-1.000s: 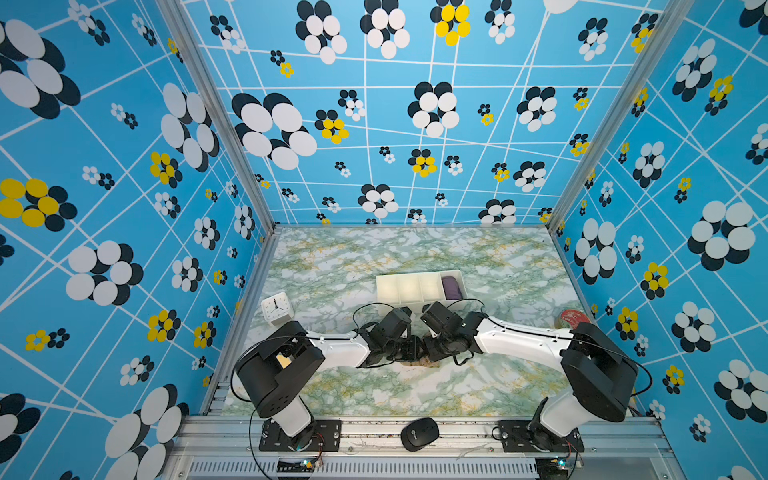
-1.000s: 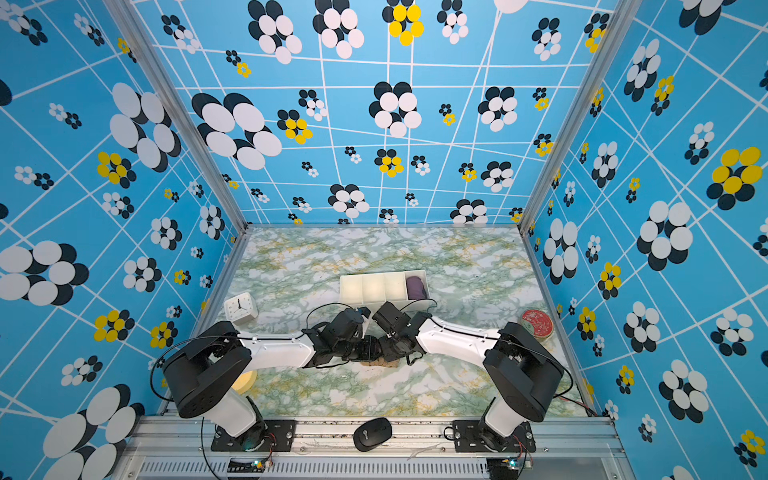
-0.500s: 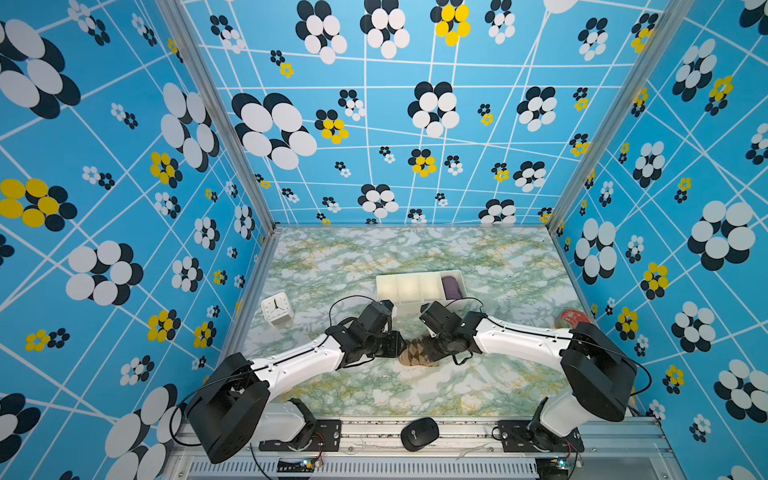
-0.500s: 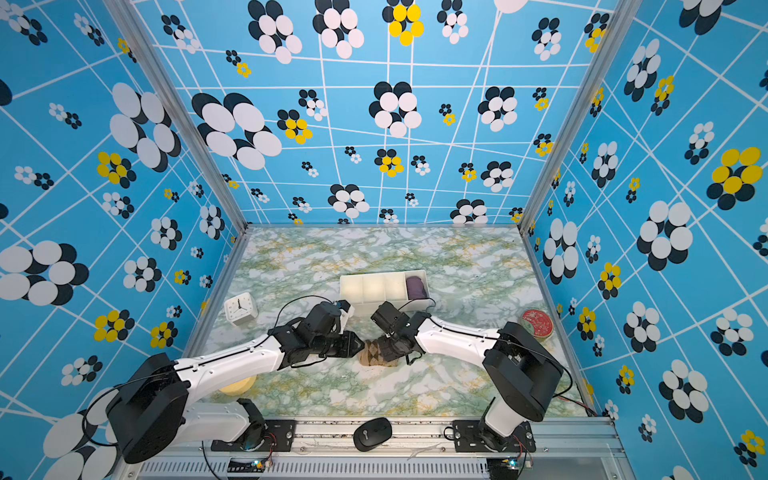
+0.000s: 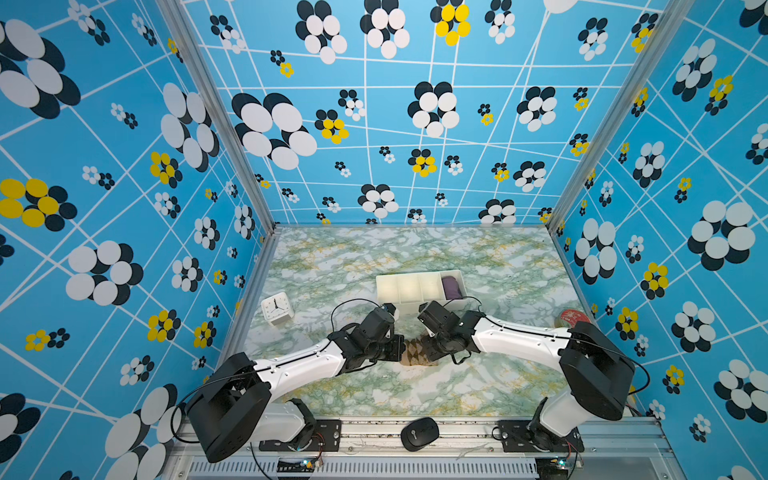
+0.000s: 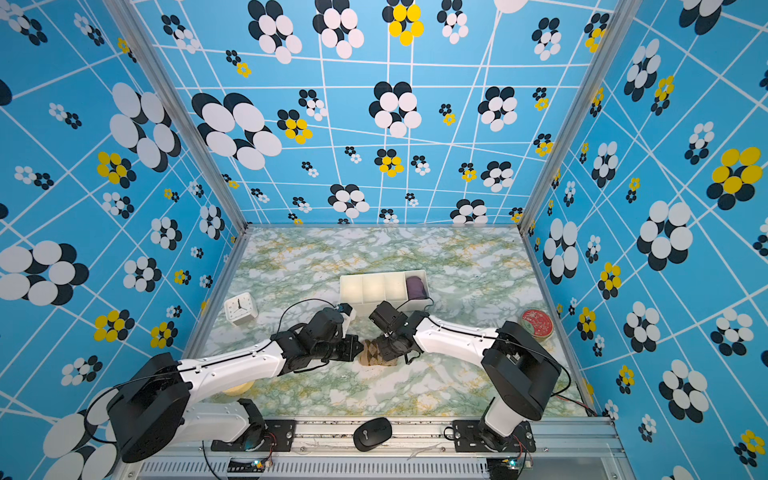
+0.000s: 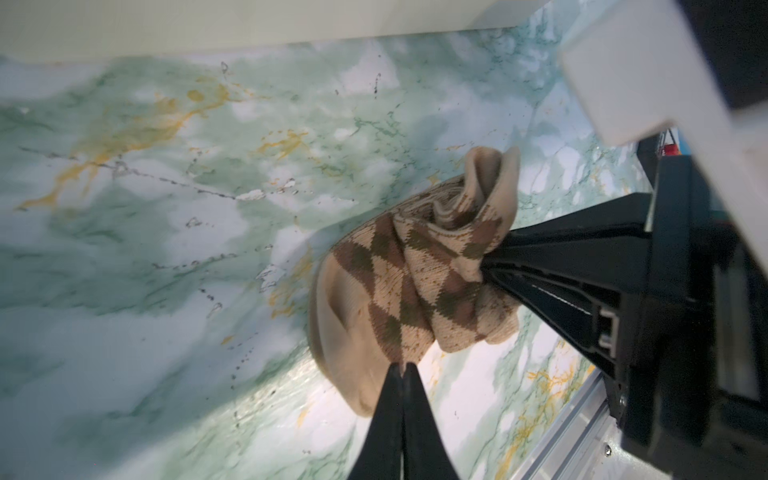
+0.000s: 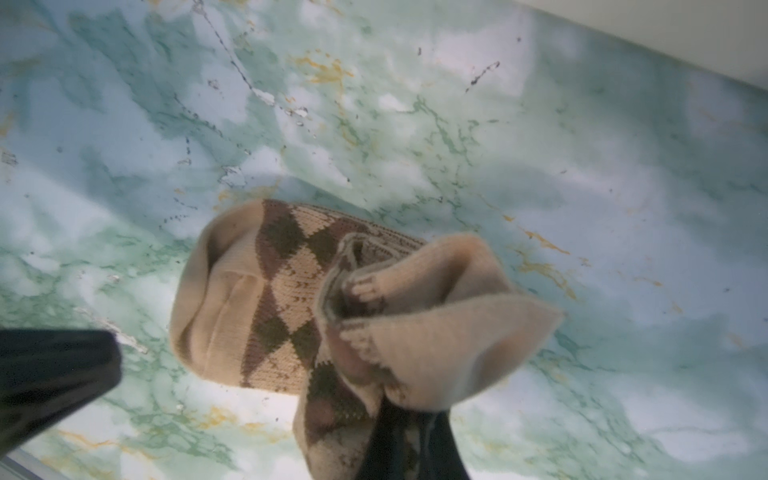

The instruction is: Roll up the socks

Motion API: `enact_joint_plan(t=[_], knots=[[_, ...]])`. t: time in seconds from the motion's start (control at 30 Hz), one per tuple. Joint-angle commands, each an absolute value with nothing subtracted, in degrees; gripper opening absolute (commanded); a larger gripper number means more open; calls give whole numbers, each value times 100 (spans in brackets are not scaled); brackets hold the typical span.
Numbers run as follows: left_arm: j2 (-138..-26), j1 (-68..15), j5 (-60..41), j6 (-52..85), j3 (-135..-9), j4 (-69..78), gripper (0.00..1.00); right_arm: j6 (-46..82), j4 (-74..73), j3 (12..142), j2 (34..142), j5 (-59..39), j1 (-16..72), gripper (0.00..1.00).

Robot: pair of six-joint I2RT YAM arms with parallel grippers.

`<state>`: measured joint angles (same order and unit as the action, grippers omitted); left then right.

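The socks (image 5: 419,353) (image 6: 380,353) are a tan bundle with brown argyle diamonds, lying on the marble table between both arms. My right gripper (image 5: 432,353) (image 8: 409,419) is shut on their loose cuff end, which bunches up above the fingers; the left wrist view shows the same pinch (image 7: 486,266). My left gripper (image 5: 400,349) (image 7: 401,366) is shut, its fingertips pressed together at the plain toe end of the socks (image 7: 395,291). No fabric shows between them. In the right wrist view the rolled part of the socks (image 8: 266,299) lies flat on the table.
A white compartment tray (image 5: 415,274) stands just behind the grippers, with a purple fabric bundle (image 5: 452,286) in its right end. A white clock (image 5: 277,307) sits at the left, a red round tin (image 5: 573,318) at the right, and a black mouse (image 5: 419,433) on the front rail.
The left arm has drawn back and its gripper has lifted and moved left away from the socks and closed. The right gripper has kept its hold on the cuff.
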<state>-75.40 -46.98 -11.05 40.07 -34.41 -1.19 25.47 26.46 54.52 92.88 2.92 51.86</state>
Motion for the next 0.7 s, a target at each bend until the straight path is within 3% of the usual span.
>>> enact_joint_plan(t=[0.0, 0.3, 0.67], knots=[[-7491, -4827, -878, 4197, -3335, 574, 6, 2564, 2742, 5464, 9331, 270, 5238, 0], [-8237, -4943, -1101, 4594, -3369, 1702, 6, 2637, 2439, 5295, 9031, 107, 5238, 0], [-8720, -5080, -1160, 4694, -3506, 1951, 6, 2676, 2160, 5127, 8988, -44, 5238, 0]])
